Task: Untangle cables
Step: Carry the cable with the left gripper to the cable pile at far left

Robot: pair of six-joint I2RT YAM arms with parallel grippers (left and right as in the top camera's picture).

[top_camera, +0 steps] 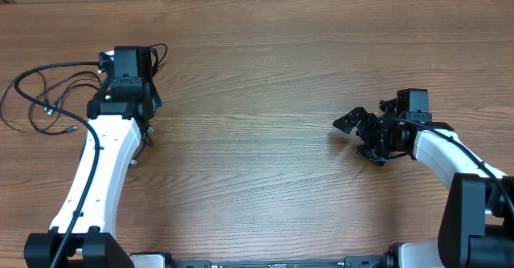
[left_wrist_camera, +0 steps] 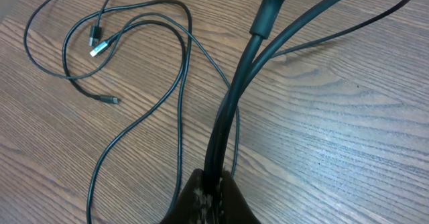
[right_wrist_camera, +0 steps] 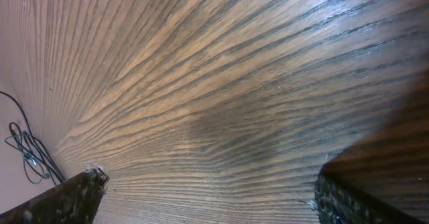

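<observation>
Several thin black cables [top_camera: 48, 107] lie in loose, overlapping loops by the table's [top_camera: 265, 51] left edge, toward the far corner. The left hand [left_wrist_camera: 213, 196] is clenched on a few strands, so the step in hand looks like drawing one cable free. The right hand [top_camera: 360, 136], spread wide and empty, hovers near the right edge. Next it probably needs to cross over and pin the loops.

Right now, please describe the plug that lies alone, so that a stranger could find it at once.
Start at the left gripper, shut on the cables. Their loose loops spread on the wooden table beside it. Among the loops two plugs lie side by side; the lone plug lies apart from them, smaller, touching neither.
</observation>
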